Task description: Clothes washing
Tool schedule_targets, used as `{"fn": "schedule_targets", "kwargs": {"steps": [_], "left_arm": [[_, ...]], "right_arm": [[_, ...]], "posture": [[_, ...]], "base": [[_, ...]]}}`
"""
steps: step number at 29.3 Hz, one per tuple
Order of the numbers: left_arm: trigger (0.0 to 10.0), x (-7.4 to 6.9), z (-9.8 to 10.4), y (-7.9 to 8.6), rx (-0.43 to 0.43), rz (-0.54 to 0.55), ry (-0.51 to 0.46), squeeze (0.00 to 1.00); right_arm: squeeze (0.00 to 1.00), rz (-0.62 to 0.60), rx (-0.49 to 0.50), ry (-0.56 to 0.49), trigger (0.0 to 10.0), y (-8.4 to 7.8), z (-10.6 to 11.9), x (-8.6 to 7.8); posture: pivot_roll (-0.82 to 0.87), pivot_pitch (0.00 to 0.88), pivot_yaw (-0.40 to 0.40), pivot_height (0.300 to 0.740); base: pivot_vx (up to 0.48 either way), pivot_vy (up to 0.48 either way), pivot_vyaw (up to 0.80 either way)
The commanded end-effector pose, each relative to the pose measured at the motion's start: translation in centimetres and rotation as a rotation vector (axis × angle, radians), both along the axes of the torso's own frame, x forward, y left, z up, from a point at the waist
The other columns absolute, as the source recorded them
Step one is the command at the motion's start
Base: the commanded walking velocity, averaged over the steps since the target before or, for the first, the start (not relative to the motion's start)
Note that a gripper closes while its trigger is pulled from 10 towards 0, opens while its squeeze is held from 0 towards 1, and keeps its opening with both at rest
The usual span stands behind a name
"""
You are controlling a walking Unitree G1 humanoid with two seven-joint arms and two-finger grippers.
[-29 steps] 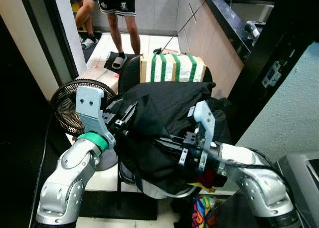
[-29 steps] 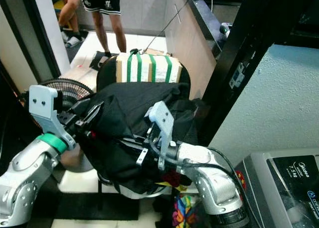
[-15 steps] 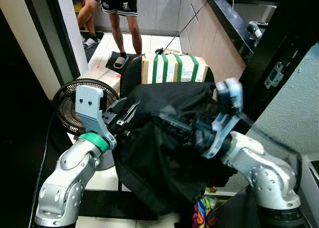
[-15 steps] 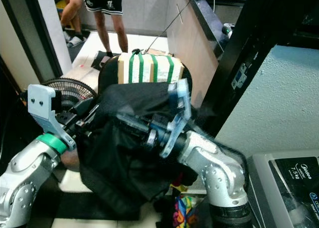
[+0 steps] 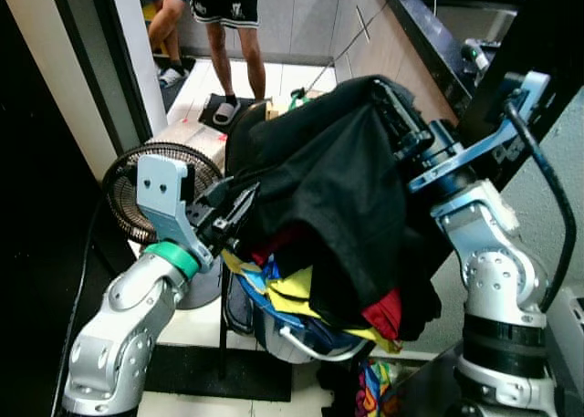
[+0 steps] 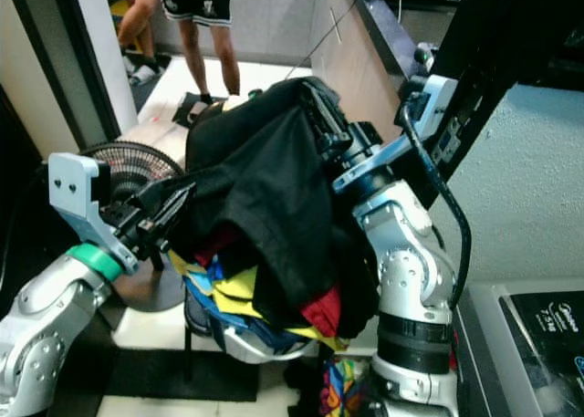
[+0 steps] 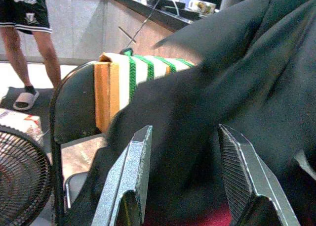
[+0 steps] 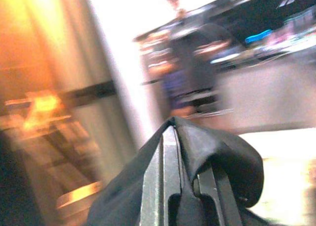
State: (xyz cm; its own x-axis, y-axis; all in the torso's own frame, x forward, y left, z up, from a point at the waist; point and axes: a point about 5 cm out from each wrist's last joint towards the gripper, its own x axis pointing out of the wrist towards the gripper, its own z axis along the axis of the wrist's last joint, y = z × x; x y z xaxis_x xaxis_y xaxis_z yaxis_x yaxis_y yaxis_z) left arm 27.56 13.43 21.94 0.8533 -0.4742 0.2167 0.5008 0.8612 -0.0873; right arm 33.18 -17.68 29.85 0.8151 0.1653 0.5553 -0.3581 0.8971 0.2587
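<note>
From the head, the right gripper (image 5: 388,98) lifts a black garment (image 5: 338,198) high; cloth hides its fingertips. Colourful clothes (image 5: 301,298) hang below, over a basket (image 5: 292,339). The left gripper (image 7: 185,176) is spread, cloth between its fingers. In the blurred right wrist view, the fingers (image 8: 165,186) pinch the fabric.

Right hand (image 5: 388,98) holding up the black garment (image 5: 338,198); right wrist view's background blurred.

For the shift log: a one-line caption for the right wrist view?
Right gripper shut on a fold of the black garment, blurred room behind.
</note>
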Motion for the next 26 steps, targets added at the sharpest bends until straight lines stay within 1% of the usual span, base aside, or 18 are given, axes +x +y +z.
{"fn": "schedule_targets", "kwargs": {"steps": [1, 4, 6, 9, 10, 12, 13, 14, 16, 17, 18, 19, 20, 22, 23, 24, 25, 26], "left_arm": [[10.0, -0.2, -0.1, -0.1, -0.001, -0.013, 0.0, 0.0], [10.0, 0.2, 0.2, 0.2, -0.002, 0.029, -0.007, 0.0], [10.0, 0.5, 0.4, 0.5, -0.005, 0.056, -0.012, 0.0], [10.0, 0.5, 0.4, 0.5, -0.005, 0.056, -0.012, 0.0], [10.0, 0.7, 0.6, 0.7, 0.003, 0.08, -0.016, 0.0], [10.0, 0.7, 0.6, 0.7, 0.003, 0.08, -0.016, 0.0], [10.0, 0.8, 0.5, 0.7, 0.011, 0.082, -0.016, 0.0], [10.0, 0.7, 0.4, 0.5, 0.022, 0.073, -0.014, 0.0], [10.0, 0.7, 0.4, 0.5, 0.022, 0.073, -0.014, 0.0], [10.0, 0.7, 0.4, 0.3, 0.031, 0.062, -0.014, 0.0], [10.0, 0.6, 0.3, 0.1, 0.038, 0.05, -0.015, 0.0], [10.0, 0.6, 0.3, -0.1, 0.043, 0.039, -0.016, 0.0], [10.0, 0.5, 0.3, -0.2, 0.045, 0.033, -0.017, 0.0], [10.0, 0.5, 0.3, -0.2, 0.045, 0.033, -0.017, 0.0], [10.0, 0.4, 0.3, -0.3, 0.055, 0.017, -0.019, 0.0], [10.0, 0.4, 0.3, -0.3, 0.055, 0.017, -0.019, 0.0], [10.0, 0.4, 0.3, -0.3, 0.059, 0.012, -0.019, 0.0], [10.0, 0.4, 0.3, -0.3, 0.059, 0.012, -0.019, 0.0]], "right_arm": [[0.0, -0.107, 0.018, -0.036, 0.0, -1.1, 0.7, -0.1], [0.0, -0.157, -0.003, -0.047, 0.0, -1.5, 0.8, -0.1], [0.0, -0.156, -0.014, -0.036, 0.0, -1.3, 0.6, 0.0], [0.0, -0.156, -0.014, -0.036, 0.0, -1.3, 0.6, 0.0], [0.0, -0.129, -0.047, -0.007, 0.8, -0.6, -0.2, 0.1], [0.0, -0.129, -0.047, -0.007, 0.8, -0.6, -0.2, 0.1], [0.0, -0.117, -0.064, 0.003, 0.8, -0.2, -0.7, 0.2], [0.0, -0.08, -0.065, 0.014, 0.3, 0.3, -1.3, 0.2], [0.0, -0.08, -0.065, 0.014, 0.3, 0.3, -1.3, 0.2], [0.0, -0.049, -0.043, 0.025, 0.0, 0.8, -1.8, 0.2], [0.0, -0.021, 0.02, 0.022, 0.0, 0.9, -2.0, 0.1], [0.0, 0.007, 0.138, 0.007, 0.0, 0.5, -1.9, 0.0], [0.0, 0.021, 0.218, -0.006, 0.0, 0.1, -1.8, -0.1], [0.0, 0.021, 0.218, -0.006, 0.0, 0.1, -1.8, -0.1], [0.0, 0.195, 0.277, -0.082, 0.0, 0.4, -0.7, -0.9], [0.0, 0.195, 0.277, -0.082, 0.0, 0.4, -0.7, -0.9], [0.0, 0.284, 0.258, -0.108, 0.0, 0.9, -0.2, -1.3], [0.0, 0.284, 0.258, -0.108, 0.0, 0.9, -0.2, -1.3]], "posture": [[0.12, 0.023, 0.016, 0.74], [0.12, 0.023, 0.016, 0.74], [0.12, 0.023, 0.016, 0.74], [0.12, 0.023, 0.016, 0.74], [0.12, 0.023, 0.023, 0.74], [0.12, 0.023, 0.023, 0.74], [0.12, 0.023, 0.023, 0.74], [0.12, 0.023, 0.027, 0.74], [0.12, 0.023, 0.027, 0.74], [0.12, 0.023, 0.027, 0.74], [0.12, 0.023, 0.027, 0.74], [0.12, 0.019, 0.031, 0.74], [0.12, 0.019, 0.031, 0.74], [0.12, 0.019, 0.031, 0.74], [0.12, 0.014, 0.037, 0.74], [0.12, 0.014, 0.037, 0.74], [0.12, 0.014, 0.037, 0.74], [0.12, 0.014, 0.037, 0.74]], "base": [[0.0, 0.0, 0.0], [0.0, 0.0, 0.0], [0.0, 0.0, 0.0], [0.0, 0.0, 0.0], [0.0, 0.0, 0.0], [0.0, 0.0, 0.0], [0.0, 0.0, 0.0], [0.0, 0.0, 0.0], [0.0, 0.0, 0.0], [0.0, 0.0, 0.0], [0.0, 0.0, 0.0], [0.0, 0.0, 0.0], [0.0, 0.0, 0.0], [0.0, 0.0, 0.0], [0.0, 0.0, 0.0], [0.0, 0.0, 0.0], [0.0, 0.0, 0.0], [0.0, 0.0, 0.0]]}}
